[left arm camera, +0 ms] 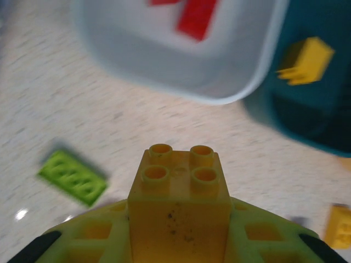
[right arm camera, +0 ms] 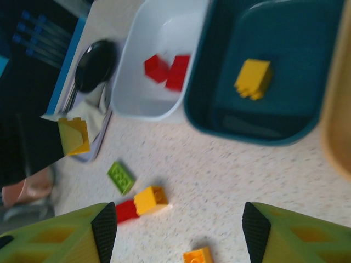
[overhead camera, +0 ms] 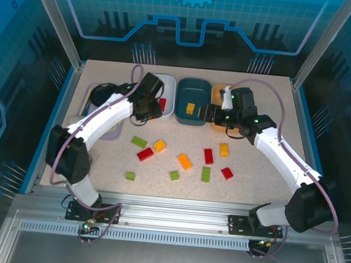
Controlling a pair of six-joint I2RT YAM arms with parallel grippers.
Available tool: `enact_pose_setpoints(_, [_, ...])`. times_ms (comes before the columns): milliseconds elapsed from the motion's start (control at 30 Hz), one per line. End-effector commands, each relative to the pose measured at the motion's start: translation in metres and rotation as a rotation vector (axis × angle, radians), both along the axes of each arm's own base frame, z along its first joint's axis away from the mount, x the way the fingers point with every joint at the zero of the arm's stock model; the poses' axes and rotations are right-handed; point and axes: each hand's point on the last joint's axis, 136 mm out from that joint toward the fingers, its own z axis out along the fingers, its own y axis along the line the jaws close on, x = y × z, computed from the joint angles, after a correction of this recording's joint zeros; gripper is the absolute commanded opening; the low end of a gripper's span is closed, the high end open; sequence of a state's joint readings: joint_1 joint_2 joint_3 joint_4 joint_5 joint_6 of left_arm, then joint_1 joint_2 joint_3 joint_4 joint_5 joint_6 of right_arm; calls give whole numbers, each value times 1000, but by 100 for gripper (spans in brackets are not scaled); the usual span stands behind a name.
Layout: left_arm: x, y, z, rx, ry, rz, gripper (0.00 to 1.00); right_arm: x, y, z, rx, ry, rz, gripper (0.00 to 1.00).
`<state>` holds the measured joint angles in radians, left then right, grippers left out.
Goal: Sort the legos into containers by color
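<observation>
My left gripper [left arm camera: 180, 219] is shut on an orange-yellow lego [left arm camera: 180, 189], held just in front of the white container [left arm camera: 181, 76], which holds red legos [left arm camera: 197, 19]. The teal container [left arm camera: 307, 118] holds one yellow lego [left arm camera: 307, 60]. From above, my left gripper [overhead camera: 144, 111] is at the white container's [overhead camera: 167, 81] near left corner. My right gripper [overhead camera: 215, 116] hangs open and holds nothing, at the front of the teal container [overhead camera: 200, 95] and the orange-yellow container [overhead camera: 217, 95]. In its wrist view its fingers [right arm camera: 104, 230] frame bare table, with green [right arm camera: 120, 177], yellow [right arm camera: 151, 199] and red [right arm camera: 126, 211] legos nearby.
Several loose red, green and orange-yellow legos lie mid-table, among them a red one [overhead camera: 208, 156] and a green one [overhead camera: 205, 174]. A black round dish on a lavender tray [overhead camera: 102, 94] sits left of the white container. A pink cup [right arm camera: 24, 192] stands at the far left.
</observation>
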<state>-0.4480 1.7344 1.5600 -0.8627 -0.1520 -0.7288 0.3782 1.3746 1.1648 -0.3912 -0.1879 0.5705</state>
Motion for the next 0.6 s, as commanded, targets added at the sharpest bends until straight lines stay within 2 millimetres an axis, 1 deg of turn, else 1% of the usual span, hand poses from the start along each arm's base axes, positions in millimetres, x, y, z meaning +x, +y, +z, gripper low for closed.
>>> enact_pose_setpoints(0, [19, -27, -13, 14, 44, -85, 29, 12, -28, -2, -12, 47, -120, 65])
enact_pose_setpoints(100, [50, -53, -14, 23, 14, -142, 29, 20, -42, -5, 0, 79, -168, 65])
enact_pose_setpoints(133, [59, -60, -15, 23, 6, -156, 29, 22, -44, -4, 6, 84, -173, 65])
enact_pose_setpoints(200, [77, -73, -22, 32, 3, -180, 29, 25, -49, -4, 14, 98, -187, 65])
enact_pose_setpoints(233, [84, -77, -23, 39, -3, -187, 29, 26, -51, -4, 17, 101, -193, 65])
enact_pose_setpoints(267, [92, -81, -30, 49, -1, -194, 29, 26, -52, -3, 17, 102, -192, 65])
enact_pose_setpoints(400, [119, -92, -44, 76, -27, -216, 30, 26, -57, -4, 15, 112, -198, 65])
enact_pose_setpoints(567, [137, -96, -58, 105, -64, -223, 31, 22, -59, -6, 20, 127, -193, 65])
